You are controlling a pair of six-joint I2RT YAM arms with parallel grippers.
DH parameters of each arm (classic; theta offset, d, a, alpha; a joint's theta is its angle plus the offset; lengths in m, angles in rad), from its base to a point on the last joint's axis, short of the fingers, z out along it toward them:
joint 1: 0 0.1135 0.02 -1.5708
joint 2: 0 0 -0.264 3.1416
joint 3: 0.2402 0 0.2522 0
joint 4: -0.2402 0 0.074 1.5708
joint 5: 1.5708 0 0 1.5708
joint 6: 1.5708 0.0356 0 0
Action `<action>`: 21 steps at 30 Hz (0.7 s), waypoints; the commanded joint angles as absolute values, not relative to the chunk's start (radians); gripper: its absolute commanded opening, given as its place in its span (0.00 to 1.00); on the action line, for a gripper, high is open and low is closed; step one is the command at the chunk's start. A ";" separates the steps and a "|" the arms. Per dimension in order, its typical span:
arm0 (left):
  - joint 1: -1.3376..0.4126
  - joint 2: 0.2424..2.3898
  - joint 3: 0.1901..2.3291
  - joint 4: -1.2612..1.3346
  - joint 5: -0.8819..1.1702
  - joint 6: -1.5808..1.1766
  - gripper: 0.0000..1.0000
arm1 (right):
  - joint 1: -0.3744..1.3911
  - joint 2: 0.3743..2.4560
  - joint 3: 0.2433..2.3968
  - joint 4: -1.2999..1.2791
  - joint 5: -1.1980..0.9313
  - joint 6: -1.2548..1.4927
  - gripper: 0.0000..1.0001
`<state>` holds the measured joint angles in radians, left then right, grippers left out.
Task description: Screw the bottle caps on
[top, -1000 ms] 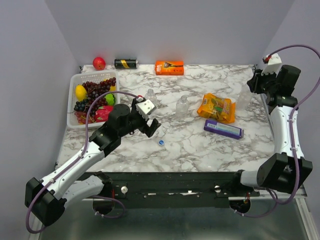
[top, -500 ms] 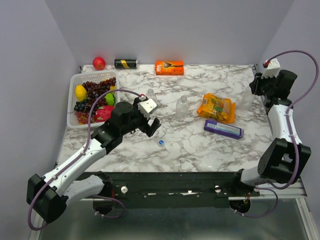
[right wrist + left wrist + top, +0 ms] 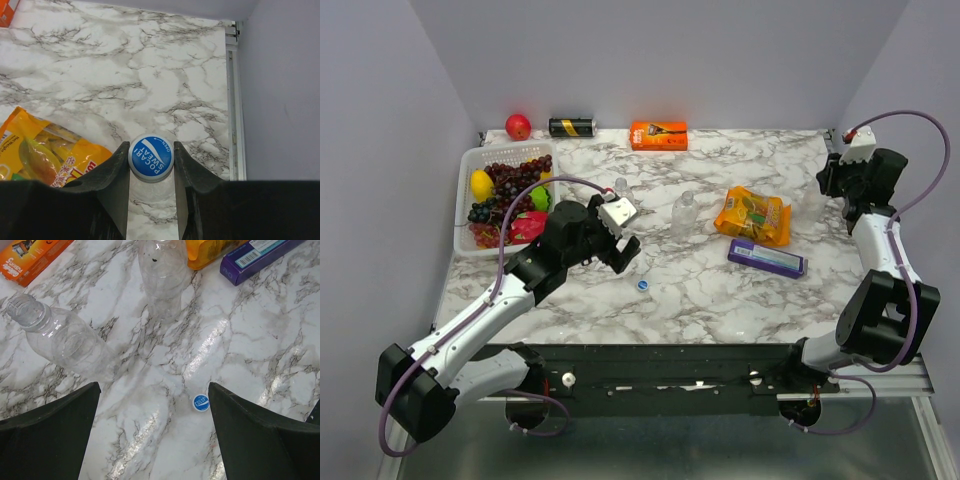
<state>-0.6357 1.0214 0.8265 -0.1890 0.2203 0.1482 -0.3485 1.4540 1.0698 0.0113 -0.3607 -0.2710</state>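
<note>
Marble table [image 3: 720, 300], white with grey veining.
- Far edge, left to right: red apple [image 3: 518, 126], black-and-gold can [image 3: 572, 127] on its side, orange box [image 3: 658, 135] lying flat.
- Left side: white basket [image 3: 480, 152] holding dark grapes [image 3: 515, 175], a lemon [image 3: 481, 184], a green fruit [image 3: 540, 198] and a pink fruit [image 3: 525, 227].
- Right of centre: yellow-orange snack bag [image 3: 753, 216]; purple box [image 3: 767, 258] just in front of it.

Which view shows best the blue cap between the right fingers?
The right wrist view: the blue cap sits clamped between the right fingers, its printed top facing the camera. In the top external view it is too small to make out. The left wrist view does not show it.
</note>
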 commanded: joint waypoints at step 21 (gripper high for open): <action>-0.630 1.022 0.844 -0.195 0.239 0.163 0.99 | -0.362 1.447 1.029 0.067 -0.316 -0.261 0.59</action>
<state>-0.6357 1.0298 0.8265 -0.1913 0.2207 0.1524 -0.3492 1.4540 1.0401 0.0338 -0.3489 -0.2630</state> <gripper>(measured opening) 0.985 0.584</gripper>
